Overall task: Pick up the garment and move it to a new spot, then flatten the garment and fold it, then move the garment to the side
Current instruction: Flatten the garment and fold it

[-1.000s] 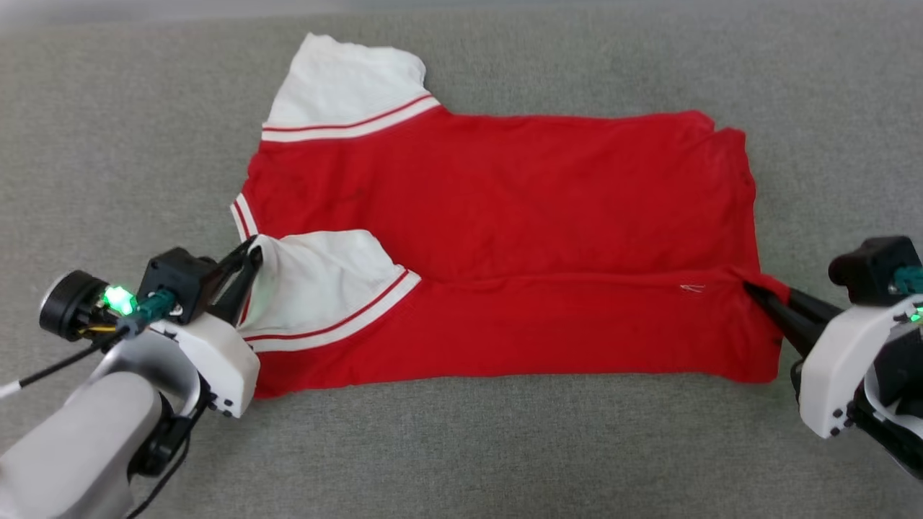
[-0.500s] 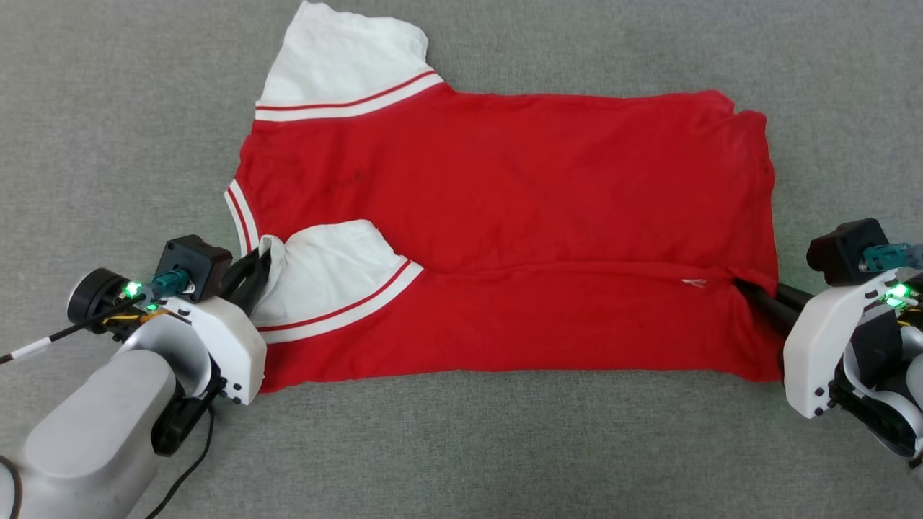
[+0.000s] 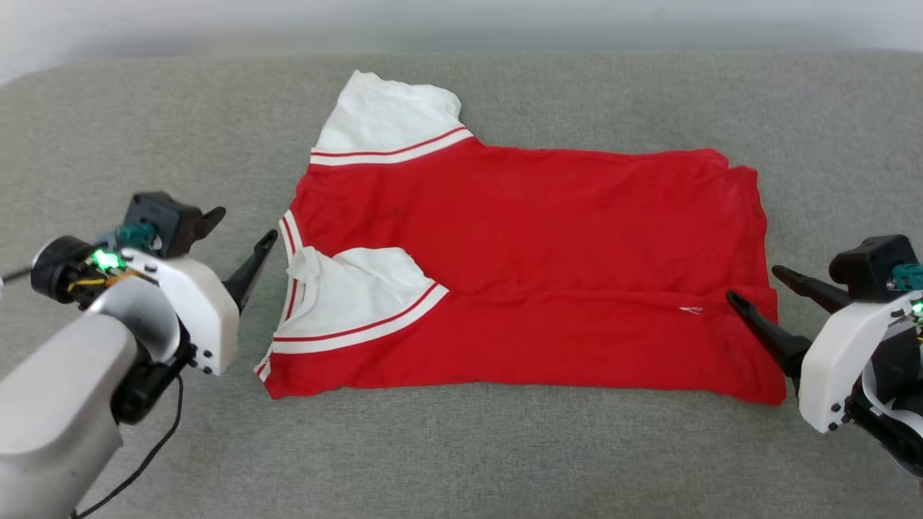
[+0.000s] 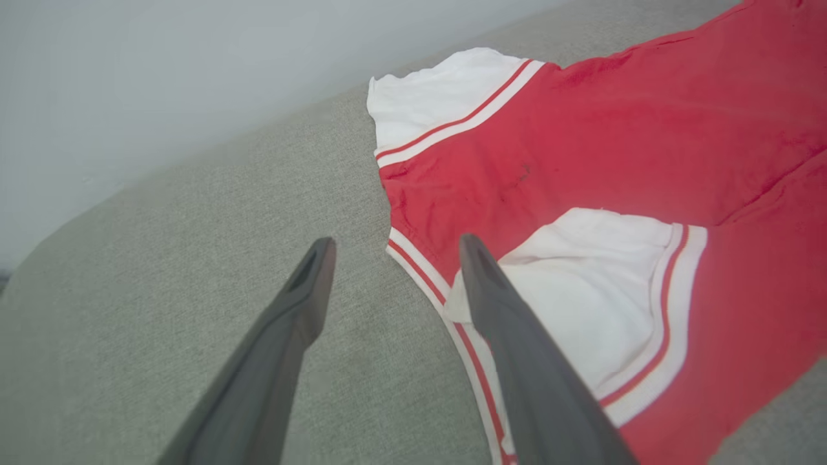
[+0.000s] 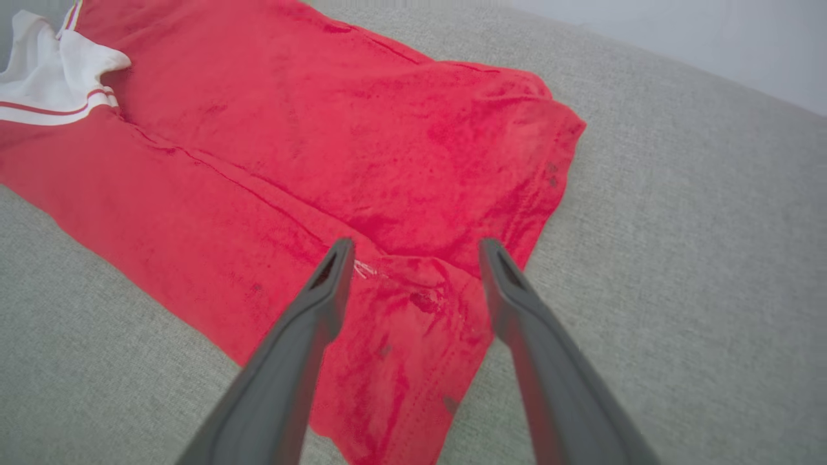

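grey cushion (image 3: 461, 447) carries the whole job. garment (image 3: 548, 216) lies flat across the middle of it, collar toward the robot's left, hem toward its right. plain red side is up, no lettering on show.

near long edge is folded up over the body. the fold's edge runs along the middle, and the near sleeve (image 3: 360, 288) lies on top of the red. far sleeve (image 3: 389, 119) sticks out unfolded at the back.

what changed: half a second ago both claws were pinched on that flap, left on the sleeve by the collar, right on the hem corner. now both have let go.

left gripper (image 3: 246, 223): fingers spread wide, holding nothing, backed off just beside the collar trim (image 3: 288, 231), not touching in the head view.

right gripper (image 3: 753, 282): also spread wide and empty, fingers straddling the hem corner (image 5: 420, 303). can't tell if the tips graze the cloth.

the head camera also shifted, so ignore the shirt's apparent slide.

my read: first lengthwise fold is laid and released, and it held. the far side looks like the next fold. the sleeve tip by the collar is slightly rumpled and could pop open.

small white mark (image 3: 691, 310) sits on the fold's edge near the hem.
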### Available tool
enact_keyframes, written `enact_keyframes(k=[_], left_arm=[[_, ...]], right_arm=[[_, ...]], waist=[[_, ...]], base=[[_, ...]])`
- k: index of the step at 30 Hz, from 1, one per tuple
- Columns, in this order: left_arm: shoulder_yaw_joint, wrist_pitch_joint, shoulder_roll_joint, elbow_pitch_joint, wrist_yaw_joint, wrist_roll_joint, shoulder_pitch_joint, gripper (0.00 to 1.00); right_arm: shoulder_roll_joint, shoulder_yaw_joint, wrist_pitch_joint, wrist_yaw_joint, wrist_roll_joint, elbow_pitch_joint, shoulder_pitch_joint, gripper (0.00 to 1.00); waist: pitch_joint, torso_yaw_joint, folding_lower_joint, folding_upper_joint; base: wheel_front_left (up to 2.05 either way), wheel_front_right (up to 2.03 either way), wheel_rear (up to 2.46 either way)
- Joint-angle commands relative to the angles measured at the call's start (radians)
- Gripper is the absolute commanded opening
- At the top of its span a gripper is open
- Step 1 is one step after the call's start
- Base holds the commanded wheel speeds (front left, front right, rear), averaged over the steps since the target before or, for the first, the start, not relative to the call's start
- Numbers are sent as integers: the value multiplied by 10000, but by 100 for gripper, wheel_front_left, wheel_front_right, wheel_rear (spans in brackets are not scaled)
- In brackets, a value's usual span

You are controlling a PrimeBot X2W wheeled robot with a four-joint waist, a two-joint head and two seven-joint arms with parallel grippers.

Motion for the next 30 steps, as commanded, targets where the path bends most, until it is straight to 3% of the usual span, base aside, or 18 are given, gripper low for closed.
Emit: enact_keyframes(k=[1, 11, 16, 21, 30], left_arm=[[-1, 272, 58, -124, -64, -135, -148, 100], [-379, 5084, 670, -986, -584, -2392, -718, 100], [-684, 7073, 821, -1084, -510, -3191, -942, 100], [-1005, 8112, 744, -902, -408, -3451, -922, 100], [-1604, 8586, 495, 30, -422, -3402, -364, 100]], right_arm=[[22, -60, 4, -8, -37, -38, 181, 100], [287, -291, 221, -9, -277, -315, 487, 100], [382, -150, 438, -8, -294, -380, 380, 100], [462, 57, 555, -8, -245, -365, 109, 100], [564, 569, 530, -8, -127, -148, -376, 100]], waist=[[-120, 81, -1, 0], [-259, 81, -1, 0], [-145, -54, -1, 0], [36, -266, -1, 0], [427, -662, -1, 0]], base=[[0, 0, 0], [0, 0, 0], [0, 0, 0], [0, 0, 0], [0, 0, 0]])
